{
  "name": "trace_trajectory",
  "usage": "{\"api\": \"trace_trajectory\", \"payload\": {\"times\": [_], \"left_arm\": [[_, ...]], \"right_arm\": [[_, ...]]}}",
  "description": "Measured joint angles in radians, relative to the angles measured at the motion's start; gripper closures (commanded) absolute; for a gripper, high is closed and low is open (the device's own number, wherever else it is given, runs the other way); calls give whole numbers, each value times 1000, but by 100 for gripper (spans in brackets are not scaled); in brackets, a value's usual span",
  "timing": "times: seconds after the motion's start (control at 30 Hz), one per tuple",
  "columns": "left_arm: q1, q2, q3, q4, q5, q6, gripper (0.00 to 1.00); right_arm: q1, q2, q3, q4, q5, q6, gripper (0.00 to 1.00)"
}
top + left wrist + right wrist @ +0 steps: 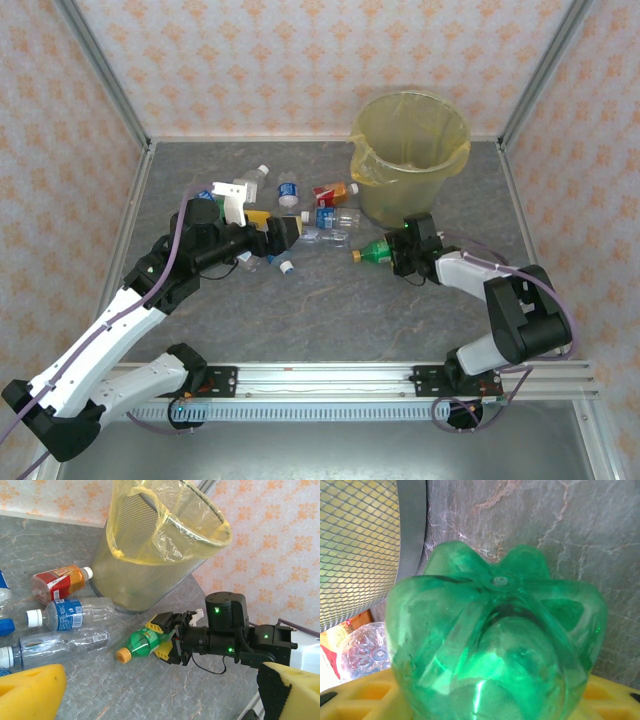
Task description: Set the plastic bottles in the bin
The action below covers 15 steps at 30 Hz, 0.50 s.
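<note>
Desk (300,320) layout: the bin (410,150) stands upright at the far right, its yellow liner folded over the rim. Most bottles lie on their sides in a loose cluster to its left. Right hand (392,254): low on the desk just in front of the bin, with its fingers set on either side of the base end of the green bottle (376,252). That bottle lies flat on the desk, orange cap pointing left, away from the arm, near the bin wall but not touching it. Seen from the left wrist, the yellow pads of this hand sit close against the bottle's two sides; whether they press on it or leave a sliver of gap, I cannot tell. Left hand (290,230): spread wide and holding nothing, held at the left side of the cluster, with its pads (30,692) well apart at opposite lower corners of its own camera view. Nearest the bin base lies the red bottle (57,582), white cap toward the bin. Just beside it lies the blue-label bottle (70,614), then a clear bottle (60,645), both with caps pointing away from the bin.
</note>
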Motion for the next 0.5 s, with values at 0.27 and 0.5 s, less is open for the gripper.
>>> {"api": "trace_trajectory", "payload": {"times": [0.27, 0.5], "left_arm": [[0, 3, 0, -9, -12, 0, 1], [0, 6, 0, -8, -80, -11, 1]], "right_arm": [[0, -133, 6, -114, 76, -18, 42], [0, -360, 6, -264, 178, -40, 43]]}}
